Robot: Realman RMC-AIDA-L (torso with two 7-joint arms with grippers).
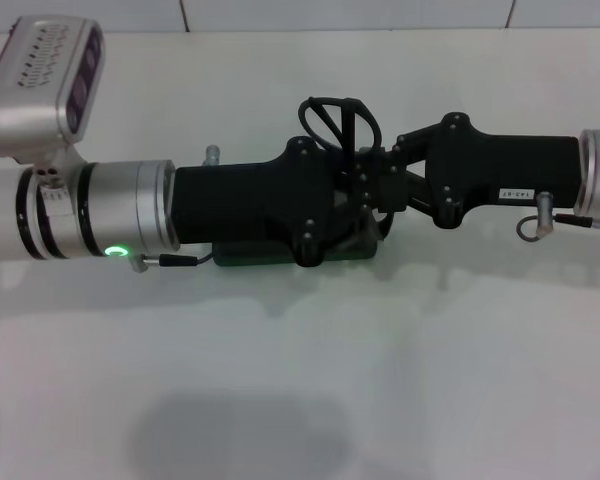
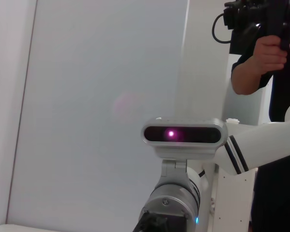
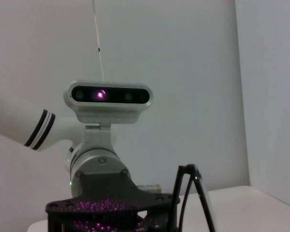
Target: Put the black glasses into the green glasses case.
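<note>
The black glasses (image 1: 337, 118) stand upright above the table between my two grippers, which meet tip to tip at the table's middle. My right gripper (image 1: 372, 178) comes in from the right, and its fingers close together on the glasses' frame. My left gripper (image 1: 352, 205) comes in from the left and reaches the same spot. The glasses also show in the right wrist view (image 3: 195, 200), in front of the left gripper (image 3: 111, 210). The green glasses case (image 1: 250, 256) lies on the table under the left gripper, mostly hidden, so I cannot tell whether its lid is up.
The white table (image 1: 300, 380) stretches toward the front. A tiled wall edge (image 1: 280, 15) runs along the back. In the left wrist view a person (image 2: 261, 58) stands behind the robot holding a black device.
</note>
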